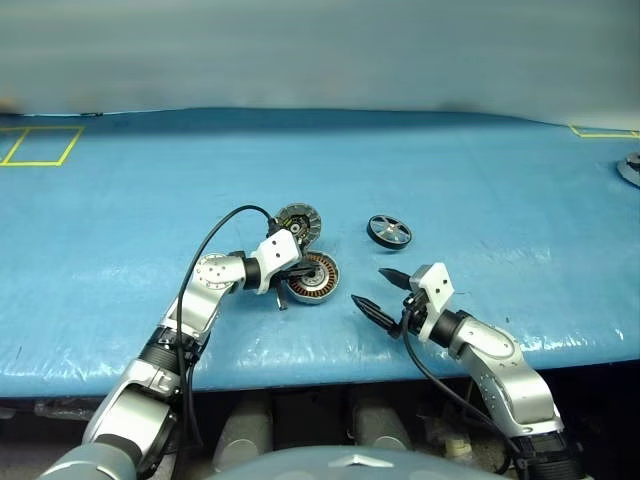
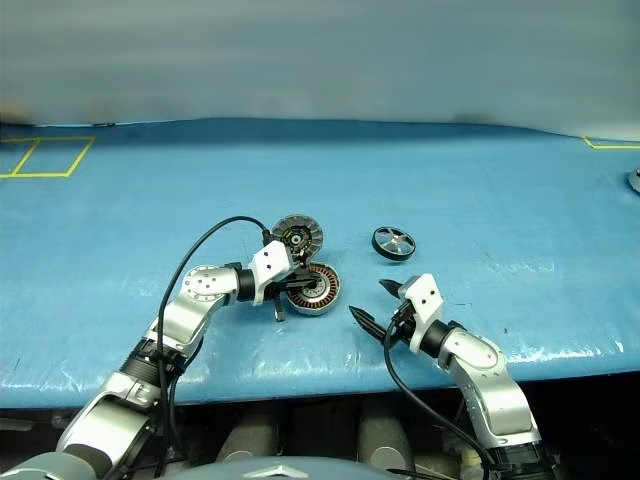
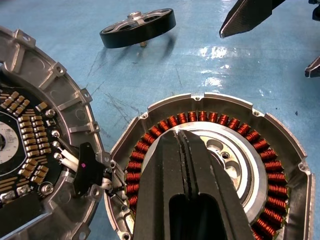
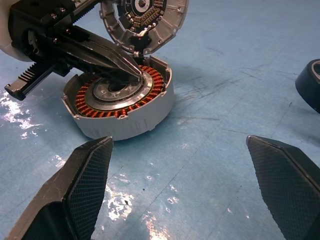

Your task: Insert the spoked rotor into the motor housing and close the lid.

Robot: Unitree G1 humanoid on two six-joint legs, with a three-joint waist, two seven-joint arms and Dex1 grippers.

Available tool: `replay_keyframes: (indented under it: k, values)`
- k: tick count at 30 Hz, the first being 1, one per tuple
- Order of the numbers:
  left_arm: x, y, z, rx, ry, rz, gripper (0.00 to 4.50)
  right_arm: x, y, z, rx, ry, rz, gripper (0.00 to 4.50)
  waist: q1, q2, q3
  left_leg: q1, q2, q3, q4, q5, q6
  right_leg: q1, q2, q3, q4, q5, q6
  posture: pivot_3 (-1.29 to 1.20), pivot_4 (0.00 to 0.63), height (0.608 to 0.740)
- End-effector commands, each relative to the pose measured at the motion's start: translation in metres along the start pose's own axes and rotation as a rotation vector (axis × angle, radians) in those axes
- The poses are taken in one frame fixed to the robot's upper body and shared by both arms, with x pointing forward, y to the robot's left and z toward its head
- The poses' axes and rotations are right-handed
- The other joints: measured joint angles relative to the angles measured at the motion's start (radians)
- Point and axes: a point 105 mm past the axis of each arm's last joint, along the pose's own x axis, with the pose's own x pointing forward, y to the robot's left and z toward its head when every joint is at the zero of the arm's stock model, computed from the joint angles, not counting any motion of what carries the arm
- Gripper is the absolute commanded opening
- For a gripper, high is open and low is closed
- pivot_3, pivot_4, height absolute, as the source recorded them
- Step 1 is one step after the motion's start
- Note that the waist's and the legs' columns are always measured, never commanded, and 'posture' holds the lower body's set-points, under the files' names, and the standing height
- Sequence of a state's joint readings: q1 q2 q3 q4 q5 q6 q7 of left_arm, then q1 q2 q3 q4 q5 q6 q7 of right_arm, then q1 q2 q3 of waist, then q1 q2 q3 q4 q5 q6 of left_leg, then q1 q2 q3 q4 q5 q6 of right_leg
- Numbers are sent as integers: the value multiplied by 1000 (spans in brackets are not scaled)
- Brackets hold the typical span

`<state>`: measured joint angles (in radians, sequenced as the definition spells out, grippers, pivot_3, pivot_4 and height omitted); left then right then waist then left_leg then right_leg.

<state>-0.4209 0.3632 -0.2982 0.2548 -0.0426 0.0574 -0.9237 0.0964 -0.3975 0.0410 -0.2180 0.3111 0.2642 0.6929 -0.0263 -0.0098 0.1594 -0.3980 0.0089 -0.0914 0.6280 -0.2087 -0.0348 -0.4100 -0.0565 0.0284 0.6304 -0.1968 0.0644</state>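
Observation:
The motor housing [image 1: 312,278] sits on the blue table, a silver cup with copper windings around a silver hub. Its lid [image 1: 298,222] stands hinged open behind it, its dark inner face [image 3: 30,125] showing. My left gripper [image 3: 183,134] is shut with nothing between its fingers, and its tips rest over the hub [image 4: 134,74]. The spoked rotor [image 1: 389,231], a black ring with silvery spokes, sits tilted to the right of and behind the housing. My right gripper [image 1: 372,287] stands open and empty, low over the table just right of the housing, pointing at it [image 4: 179,141].
A silvery part [image 1: 630,168] lies at the table's far right edge. Yellow tape outlines [image 1: 40,145] mark the back left corner. The table's front edge [image 1: 330,370] runs just under both forearms. A black cable [image 1: 205,250] loops over my left arm.

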Motion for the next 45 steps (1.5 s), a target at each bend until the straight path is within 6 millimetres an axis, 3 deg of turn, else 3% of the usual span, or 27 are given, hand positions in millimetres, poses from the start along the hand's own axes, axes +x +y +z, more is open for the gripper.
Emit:
replay_keyframes:
  k: [1, 6, 10, 13, 20, 23, 27, 32, 38, 45]
  values:
    - [-3, 7, 14, 6, -67, 44, 32, 1, -4, 10, -48, -35, -27, 4500, 0, 0, 0, 0, 0, 0, 0, 0, 0, 0, 0, 0, 0, 0, 0, 0, 150, 740]
    - [-5, 16, 35, -60, -202, 108, 32, -2, -33, 8, -97, 17, -183, 4500, 0, 0, 0, 0, 0, 0, 0, 0, 0, 0, 0, 0, 0, 0, 0, 0, 150, 740]
    - [-11, 13, 40, -83, -240, 111, 32, -6, -47, 10, -109, 42, -250, 4500, 0, 0, 0, 0, 0, 0, 0, 0, 0, 0, 0, 0, 0, 0, 1, 0, 150, 740]
    - [-18, 8, 43, -91, -262, 115, 32, -8, -52, 21, -124, 35, -262, 4500, -3, 0, 0, 0, 0, 0, -1, 0, 0, 0, 0, 1, 0, 1, 1, 0, 150, 740]
    - [-25, -4, 32, -122, -248, 162, 32, -3, -93, 66, -253, 35, -373, 4500, -8, 1, 1, 1, -1, 4, 1, 0, 2, 0, 0, 5, 0, 1, 2, 0, 150, 740]
    - [-31, -7, 30, -125, -247, 182, 32, 12, -113, 90, -277, 23, -376, 4500, -12, 1, 1, 1, -1, 4, 1, 1, 2, 0, 0, 5, 0, 1, 2, 0, 150, 740]
    - [-37, -7, 28, -128, -247, 225, 32, 27, -129, 87, -273, 89, -354, 4500, -10, 1, 1, 2, -1, 6, 0, 0, 3, 0, 1, 9, 0, 2, 3, 0, 150, 740]
    - [-44, -12, 23, -145, -235, 248, 32, 33, -137, 77, -316, 184, -325, 4500, -10, 1, 1, 0, -2, 6, -1, -2, 6, -1, 1, 11, -1, 2, 3, 0, 150, 740]
    - [-55, -17, 14, -124, -198, 239, 32, 33, -125, 68, -299, 213, -246, 4500, -12, 2, 2, 1, -2, 9, 0, -2, 7, -2, 1, 14, -2, 2, 3, 0, 150, 740]
    - [-48, -17, 15, -123, -203, 226, 32, 36, -118, 62, -280, 219, -208, 4500, -11, 2, 2, 2, -2, 11, 1, -2, 7, -2, 1, 16, -2, 3, 5, 0, 150, 740]
